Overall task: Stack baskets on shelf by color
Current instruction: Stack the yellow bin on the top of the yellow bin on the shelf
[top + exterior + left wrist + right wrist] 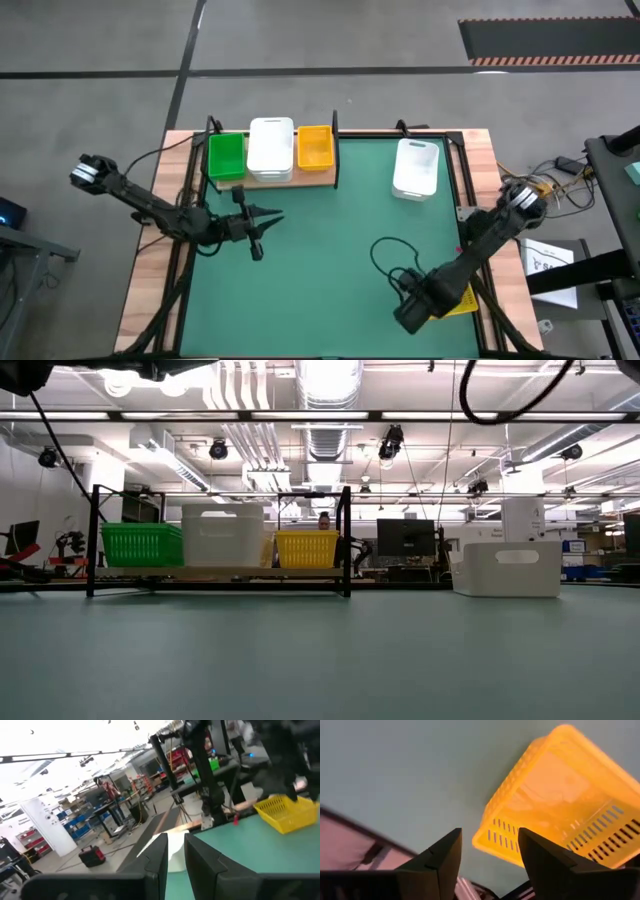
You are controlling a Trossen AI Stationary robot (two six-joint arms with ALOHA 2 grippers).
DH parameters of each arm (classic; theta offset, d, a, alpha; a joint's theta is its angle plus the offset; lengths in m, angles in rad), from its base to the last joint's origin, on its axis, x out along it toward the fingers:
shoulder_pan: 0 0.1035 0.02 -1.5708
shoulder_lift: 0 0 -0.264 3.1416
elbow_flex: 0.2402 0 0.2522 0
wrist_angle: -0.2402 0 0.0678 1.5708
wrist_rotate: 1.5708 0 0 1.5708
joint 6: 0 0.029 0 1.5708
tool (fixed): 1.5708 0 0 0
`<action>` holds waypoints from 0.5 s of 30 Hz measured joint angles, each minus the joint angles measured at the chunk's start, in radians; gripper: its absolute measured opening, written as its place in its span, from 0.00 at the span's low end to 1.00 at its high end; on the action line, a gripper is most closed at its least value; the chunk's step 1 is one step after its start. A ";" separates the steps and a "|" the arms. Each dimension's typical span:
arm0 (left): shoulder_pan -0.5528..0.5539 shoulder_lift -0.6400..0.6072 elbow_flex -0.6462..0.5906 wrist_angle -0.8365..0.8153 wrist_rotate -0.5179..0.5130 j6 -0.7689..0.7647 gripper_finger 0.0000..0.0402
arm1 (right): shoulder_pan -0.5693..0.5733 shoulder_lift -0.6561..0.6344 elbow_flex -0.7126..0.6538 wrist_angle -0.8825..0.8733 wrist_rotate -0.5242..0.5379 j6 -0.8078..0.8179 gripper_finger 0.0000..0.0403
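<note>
While the left hand (262,232) hovers nearly closed near the shelf (300,178), the right hand (487,852) gapes above a yellow basket (555,800).

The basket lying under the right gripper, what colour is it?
Yellow; the basket shows best in the right wrist view.

A green mat (320,250) covers my tabletop (482,150), whose pale wooden border shows along the right and left edges of the high view. A black cable (385,255) loops across the mat at lower centre. Sheets of paper (548,258) lie at the right of the frame, on a surface beyond the tabletop's border. Grey floor fills the top, with a striped strip (545,60) at upper right. In the low view, ceiling ducts (320,400) run overhead and a dark monitor (405,540) stands at centre right behind the tabletop.
</note>
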 joint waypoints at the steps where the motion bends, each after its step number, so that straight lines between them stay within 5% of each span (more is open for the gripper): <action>1: 0.000 -0.009 0.000 0.001 0.000 0.000 0.12 | 0.003 0.022 0.000 0.001 -0.009 0.005 0.47; 9: 0.000 -0.055 -0.006 0.000 -0.001 0.001 0.12 | -0.004 0.183 0.003 0.012 -0.021 -0.083 0.40; 15: 0.000 -0.118 -0.005 0.002 -0.001 0.075 0.12 | -0.012 0.219 0.015 0.020 -0.023 -0.120 0.09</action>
